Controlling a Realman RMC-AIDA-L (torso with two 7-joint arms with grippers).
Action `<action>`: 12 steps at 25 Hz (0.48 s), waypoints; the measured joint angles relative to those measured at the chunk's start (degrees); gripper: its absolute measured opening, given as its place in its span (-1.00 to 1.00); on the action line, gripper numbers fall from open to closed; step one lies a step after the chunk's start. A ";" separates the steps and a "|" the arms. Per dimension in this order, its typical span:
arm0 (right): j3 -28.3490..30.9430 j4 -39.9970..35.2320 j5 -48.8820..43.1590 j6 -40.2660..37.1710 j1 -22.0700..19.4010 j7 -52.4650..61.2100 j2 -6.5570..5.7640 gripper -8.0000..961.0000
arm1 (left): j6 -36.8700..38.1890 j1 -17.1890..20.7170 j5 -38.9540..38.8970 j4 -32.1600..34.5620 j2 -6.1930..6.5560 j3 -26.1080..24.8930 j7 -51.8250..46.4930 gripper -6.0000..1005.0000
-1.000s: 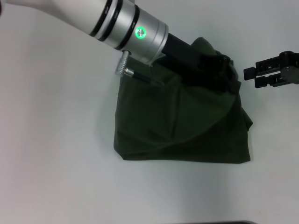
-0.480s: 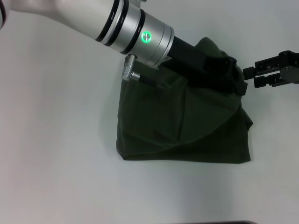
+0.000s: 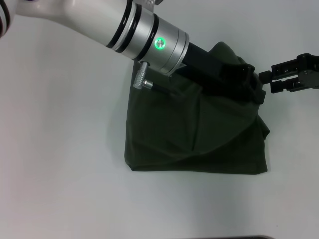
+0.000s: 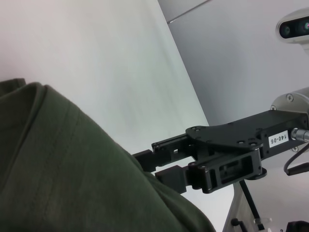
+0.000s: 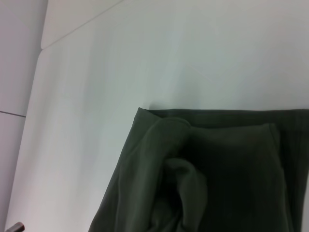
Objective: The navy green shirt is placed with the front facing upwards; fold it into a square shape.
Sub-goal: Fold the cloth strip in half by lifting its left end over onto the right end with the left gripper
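Dark olive cotton, soft and creased, makes up the navy green shirt (image 3: pixel 199 134), which is laid on the white table (image 3: pixel 60 164) as a rough, rumpled rectangle. Compared with a second ago, the left gripper (image 3: pixel 247 82) is seen shifted slightly toward the shirt's far right corner, where a raised fold is pinched between its fingers. The right gripper (image 3: pixel 265 81), fingers spread, is held just beside that corner.
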 joint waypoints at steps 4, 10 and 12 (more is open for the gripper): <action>0.00 0.00 0.00 0.00 -0.03 0.00 0.00 0.35 | -0.39 0.00 -0.03 0.00 0.00 0.03 -0.03 -0.91; 0.00 0.00 -0.01 0.00 -0.12 0.00 0.04 0.35 | -3.82 -0.09 -0.05 0.00 0.00 2.97 -0.96 -0.91; 0.00 0.00 -0.01 0.00 -0.09 0.00 0.06 0.35 | -4.87 -0.09 -0.05 -0.14 0.00 4.36 -1.37 -0.91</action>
